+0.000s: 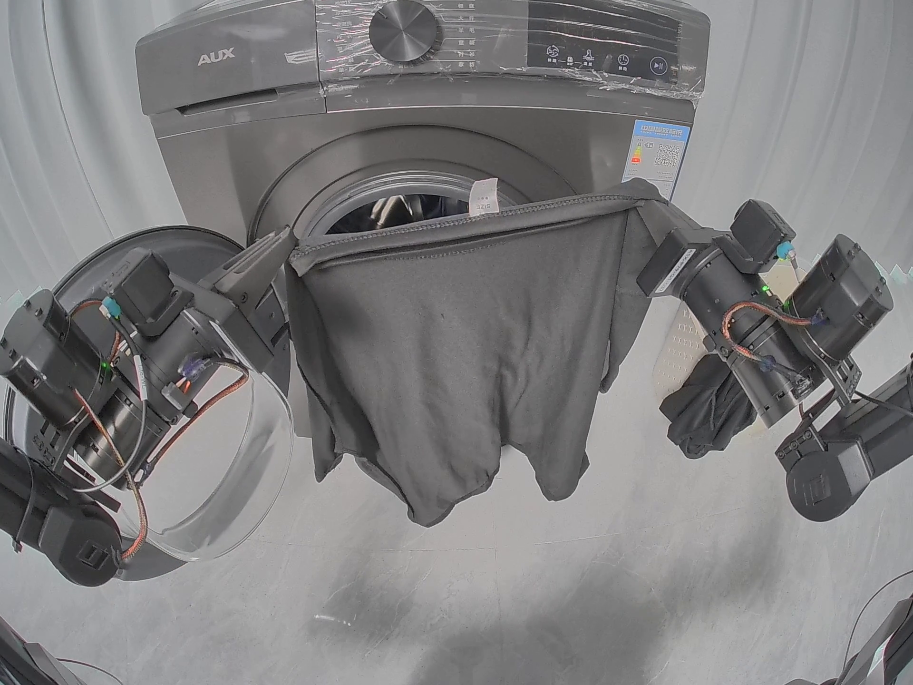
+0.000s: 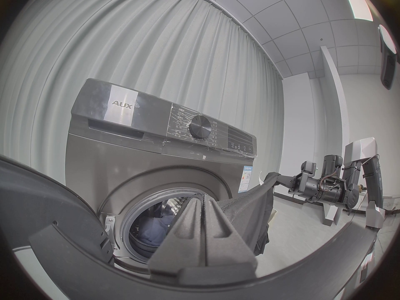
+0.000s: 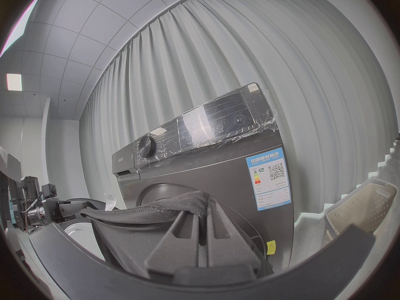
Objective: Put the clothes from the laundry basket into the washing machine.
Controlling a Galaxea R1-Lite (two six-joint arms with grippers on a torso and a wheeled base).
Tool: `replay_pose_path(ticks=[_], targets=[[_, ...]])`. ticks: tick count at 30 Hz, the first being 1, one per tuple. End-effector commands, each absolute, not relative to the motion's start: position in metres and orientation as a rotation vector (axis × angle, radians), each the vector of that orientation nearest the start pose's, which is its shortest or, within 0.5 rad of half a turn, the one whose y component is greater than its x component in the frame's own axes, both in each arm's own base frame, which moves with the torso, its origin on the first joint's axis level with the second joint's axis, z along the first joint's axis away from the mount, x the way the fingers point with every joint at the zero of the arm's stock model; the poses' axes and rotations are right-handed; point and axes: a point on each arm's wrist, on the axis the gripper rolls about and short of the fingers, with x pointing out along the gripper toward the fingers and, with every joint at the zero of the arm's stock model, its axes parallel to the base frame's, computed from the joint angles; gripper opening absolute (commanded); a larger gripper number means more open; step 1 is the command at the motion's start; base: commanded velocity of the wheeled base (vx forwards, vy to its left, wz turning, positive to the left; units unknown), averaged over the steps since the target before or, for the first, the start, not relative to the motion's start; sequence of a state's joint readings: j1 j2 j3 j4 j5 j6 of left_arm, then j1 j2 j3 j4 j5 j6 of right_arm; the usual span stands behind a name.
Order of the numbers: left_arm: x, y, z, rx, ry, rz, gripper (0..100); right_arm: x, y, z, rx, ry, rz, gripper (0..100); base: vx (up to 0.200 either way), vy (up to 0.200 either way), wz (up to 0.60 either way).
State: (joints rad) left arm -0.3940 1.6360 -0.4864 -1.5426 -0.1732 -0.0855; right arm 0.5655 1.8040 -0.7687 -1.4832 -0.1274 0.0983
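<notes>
My left gripper (image 1: pixel 283 242) and right gripper (image 1: pixel 654 207) each pinch a top corner of the dark grey cloth garment (image 1: pixel 456 335), stretched across the open mouth of the grey front-loading washing machine (image 1: pixel 228 154). Judged light, limp and unlikely to slip. The hemmed corners are sound holds.

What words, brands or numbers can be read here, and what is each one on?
"AUX": on the drawer front of the washing machine.
"中国能效标识": heading of the blue energy label on the machine's front.
Too small or blurred to read: the print around the dial, the display panel markings, the energy label's fine print, and the white tag on the grey garment.
</notes>
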Motion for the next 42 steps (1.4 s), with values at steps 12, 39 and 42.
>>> replay_pose_path(ticks=[12,39,42], targets=[[0.234,-0.101,0.208,-0.125,-0.365,-0.578,0,0.268,0.167,0.221,0.245,-0.393,0.452,0,0.000,0.000,0.00],[0.273,-0.164,0.184,-0.164,-0.301,-0.711,0,0.293,0.223,0.081,0.143,0.010,0.549,0,0.000,0.000,0.00],[0.274,-0.164,0.184,-0.163,-0.303,-0.711,0,0.294,0.225,0.067,0.127,0.049,0.549,100,0.000,0.000,0.00]])
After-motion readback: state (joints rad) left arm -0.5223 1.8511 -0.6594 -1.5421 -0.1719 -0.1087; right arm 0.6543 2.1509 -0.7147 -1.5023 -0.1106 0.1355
